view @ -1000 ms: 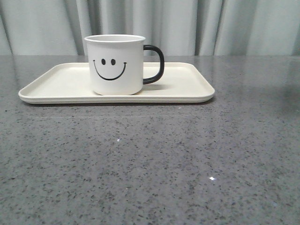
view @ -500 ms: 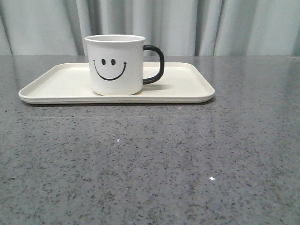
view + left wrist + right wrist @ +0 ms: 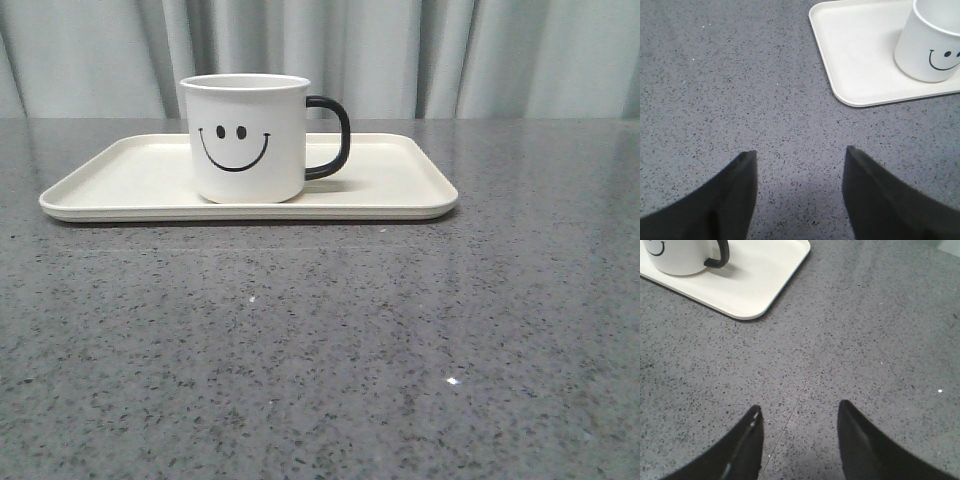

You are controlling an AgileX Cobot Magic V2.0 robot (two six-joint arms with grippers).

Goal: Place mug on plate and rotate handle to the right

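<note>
The white mug (image 3: pixel 245 140) with a black smiley face stands upright on the cream plate (image 3: pixel 400 185), left of its middle. Its black handle (image 3: pixel 333 135) points right in the front view. The mug (image 3: pixel 932 42) and plate (image 3: pixel 860 55) also show in the left wrist view, and the mug (image 3: pixel 677 257), handle (image 3: pixel 720 255) and plate (image 3: pixel 760 285) in the right wrist view. My left gripper (image 3: pixel 800 152) is open and empty over bare table, apart from the plate. My right gripper (image 3: pixel 799 407) is open and empty over bare table. Neither gripper shows in the front view.
The grey speckled table (image 3: pixel 320 340) stretches in front of the plate. A pale curtain (image 3: pixel 450 50) hangs behind the table's far edge.
</note>
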